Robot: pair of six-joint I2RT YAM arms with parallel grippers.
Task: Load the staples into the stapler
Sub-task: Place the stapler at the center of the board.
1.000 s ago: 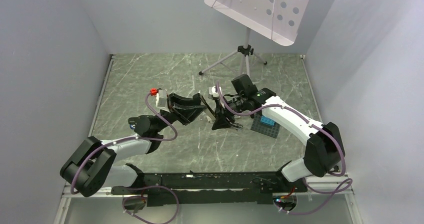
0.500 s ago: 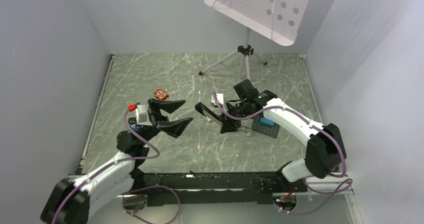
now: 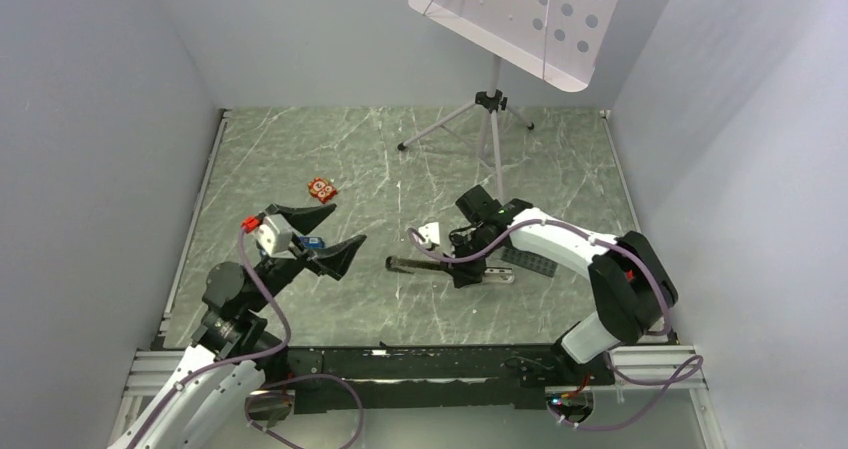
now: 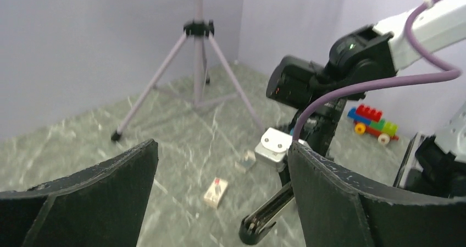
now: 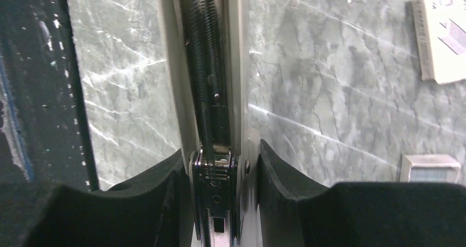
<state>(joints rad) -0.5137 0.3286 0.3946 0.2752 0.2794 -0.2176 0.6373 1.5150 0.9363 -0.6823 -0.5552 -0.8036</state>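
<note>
Evidently mid-load: stapler pinned by the right arm, staples loose beside it.

Right gripper (image 5: pixel 220 164) was clenched on the hinge end of the stapler (image 3: pixel 415 265), which was still being lowered to the table (image 3: pixel 300 149), long axis running left to right, its free tip pointing at the left arm. Only a spring (image 5: pixel 200 65) showed in the open channel; no staples made out there. A small pale-grey ridged block, taken for the staples (image 5: pixel 428 167), sat on the table just beside the stapler on its far side, near the clamped end, with a small labelled box (image 4: pixel 216 192) farther along towards the tip. Block's own long axis unreadable. Left gripper (image 3: pixel 348 223) hung spread wide and empty, well apart, off the stapler's tip. Right arm nearer the block but occupied, so the pick likely falls to the left, reaching past the tip to the far side.
</note>
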